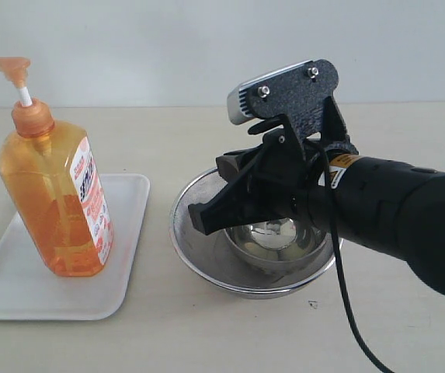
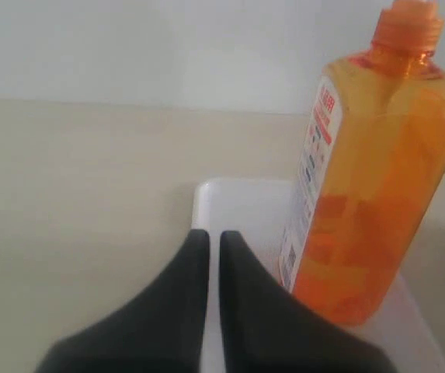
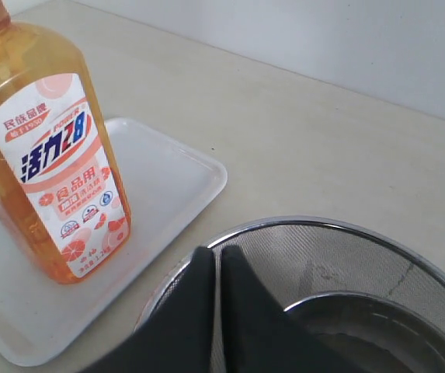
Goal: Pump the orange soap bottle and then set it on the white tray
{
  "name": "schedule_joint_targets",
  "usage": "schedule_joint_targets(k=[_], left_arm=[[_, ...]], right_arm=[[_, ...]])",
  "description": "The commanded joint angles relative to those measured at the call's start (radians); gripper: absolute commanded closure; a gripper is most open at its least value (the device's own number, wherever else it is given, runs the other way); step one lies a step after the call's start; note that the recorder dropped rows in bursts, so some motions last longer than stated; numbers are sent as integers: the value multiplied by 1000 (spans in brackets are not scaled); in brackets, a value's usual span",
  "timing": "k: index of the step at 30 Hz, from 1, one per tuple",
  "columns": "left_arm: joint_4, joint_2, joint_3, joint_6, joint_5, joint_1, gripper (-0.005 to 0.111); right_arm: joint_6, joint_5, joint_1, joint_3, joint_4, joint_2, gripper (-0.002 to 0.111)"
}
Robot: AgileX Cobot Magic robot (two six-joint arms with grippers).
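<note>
Standing upright on the white tray (image 1: 20,299), the orange soap bottle (image 1: 55,198) is filled about halfway with translucent orange liquid, its pump head raised on the white stem and its red-and-white label turned toward 3 o'clock in the exterior view. At 3 o'clock from the tray, close beside it but apart, a round steel mesh strainer (image 1: 195,194) sits on the pale table (image 1: 206,334) with a smaller steel bowl (image 1: 272,241) nested inside it. The right gripper (image 1: 199,217) hangs over the strainer's 9 o'clock rim, its tips pointing toward the bottle, black fingers pressed together and holding nothing. The left gripper (image 2: 206,239), seen only from its own wrist, is likewise closed with nothing between its fingers, its tips above the tray's edge with the bottle just beside them, not touching. Count: one bottle, one tray, one strainer, one bowl, two grippers.
</note>
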Motion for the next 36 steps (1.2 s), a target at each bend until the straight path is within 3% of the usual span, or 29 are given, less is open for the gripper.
schedule_joint_targets(k=[1,36], left_arm=[[12,-1,4,18,15,-6,102],[12,-1,4,6,15,-6,102]], right_arm=[[-2,-1,-2,2,-2,-8,108],[-3,-5,-2,2,-2,-8,108]])
